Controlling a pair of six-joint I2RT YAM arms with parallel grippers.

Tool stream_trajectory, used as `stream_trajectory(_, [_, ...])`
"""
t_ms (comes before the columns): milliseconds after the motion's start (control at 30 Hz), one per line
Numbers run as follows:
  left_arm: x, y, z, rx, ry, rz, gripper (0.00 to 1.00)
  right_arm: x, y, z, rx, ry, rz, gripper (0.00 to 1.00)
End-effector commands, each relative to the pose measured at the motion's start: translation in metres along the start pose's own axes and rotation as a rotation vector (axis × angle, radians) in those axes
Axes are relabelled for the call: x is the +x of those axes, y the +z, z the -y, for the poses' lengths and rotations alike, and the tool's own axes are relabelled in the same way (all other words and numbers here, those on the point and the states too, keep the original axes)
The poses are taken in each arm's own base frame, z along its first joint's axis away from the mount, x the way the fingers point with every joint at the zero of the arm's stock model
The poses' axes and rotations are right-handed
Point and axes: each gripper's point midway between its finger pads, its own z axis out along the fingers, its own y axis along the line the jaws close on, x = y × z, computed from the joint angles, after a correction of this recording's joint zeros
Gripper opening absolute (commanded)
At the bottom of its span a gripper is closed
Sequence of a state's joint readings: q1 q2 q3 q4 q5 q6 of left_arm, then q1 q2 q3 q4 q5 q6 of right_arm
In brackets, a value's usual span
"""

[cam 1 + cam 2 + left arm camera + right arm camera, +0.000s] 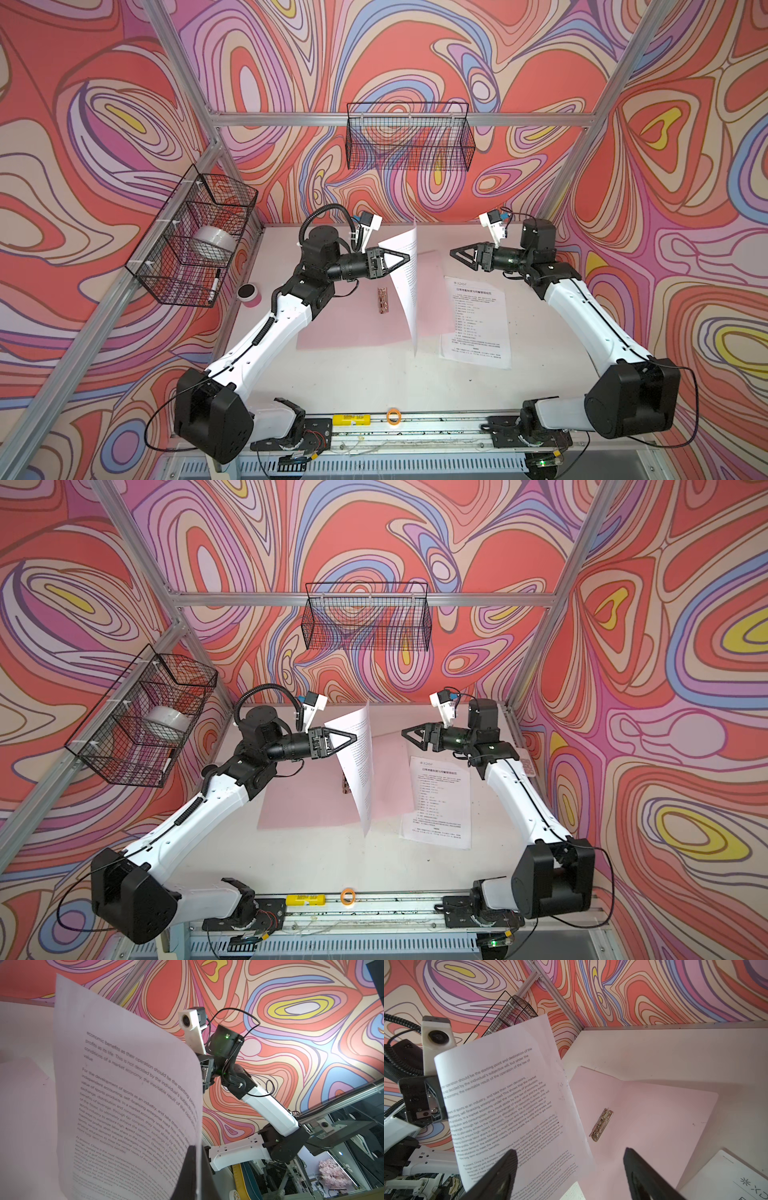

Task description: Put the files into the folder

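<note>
Left gripper clamps a printed sheet, standing edge-up mid-frame, long axis running top to bottom above the open pink folder, just right of its metal clip; right gripper gapes empty, farther right, headed sheet flat lower right

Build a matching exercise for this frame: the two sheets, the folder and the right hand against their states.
Things:
A plain text sheet
B headed sheet
C folder
D right hand

States:
1 open, empty
2 spread open, clip showing
3 raised, pinched by the left hand
4 lying flat, printed side up

Pairs: A-3, B-4, C-2, D-1
</note>
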State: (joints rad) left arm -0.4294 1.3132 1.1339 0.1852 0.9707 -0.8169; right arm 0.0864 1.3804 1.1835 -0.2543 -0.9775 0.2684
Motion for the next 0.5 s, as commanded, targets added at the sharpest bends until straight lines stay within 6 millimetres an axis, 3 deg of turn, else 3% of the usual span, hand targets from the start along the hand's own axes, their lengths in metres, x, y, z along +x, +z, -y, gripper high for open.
stream_trajectory(0, [-0.011,-0.003,0.033,0.102,0.049,-0.005,0.00,0.000,0.004,-0.011,-0.091,-0.075,0.000,0.85])
stream_trajectory(333, [-0.021,-0.009,0.067,0.203,0.049,0.004,0.00,0.007,0.013,-0.023,-0.269,-0.120,0.009,0.86])
stream_trajectory(467, [-0.022,-0.010,0.071,0.215,0.052,0.005,0.00,0.019,0.035,-0.037,-0.356,-0.123,-0.084,0.85])
